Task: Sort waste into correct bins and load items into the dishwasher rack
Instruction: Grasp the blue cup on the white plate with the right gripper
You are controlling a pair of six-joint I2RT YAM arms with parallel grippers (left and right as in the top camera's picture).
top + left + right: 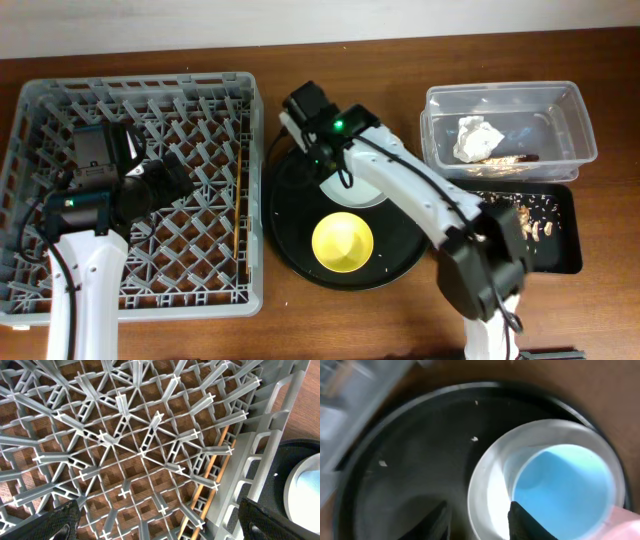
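Filling the left side, the rack (200, 270) lies under the left gripper (159, 505), whose fingers are spread wide over the pegs, gripping nothing. On the round tray (285, 235), the right gripper (479, 507) stands parted astride the plate's (487, 490) rim, the blue cup (565, 485) just beside its inner finger. The chopsticks (207, 477) lie along the rack's right wall, right of the left gripper.
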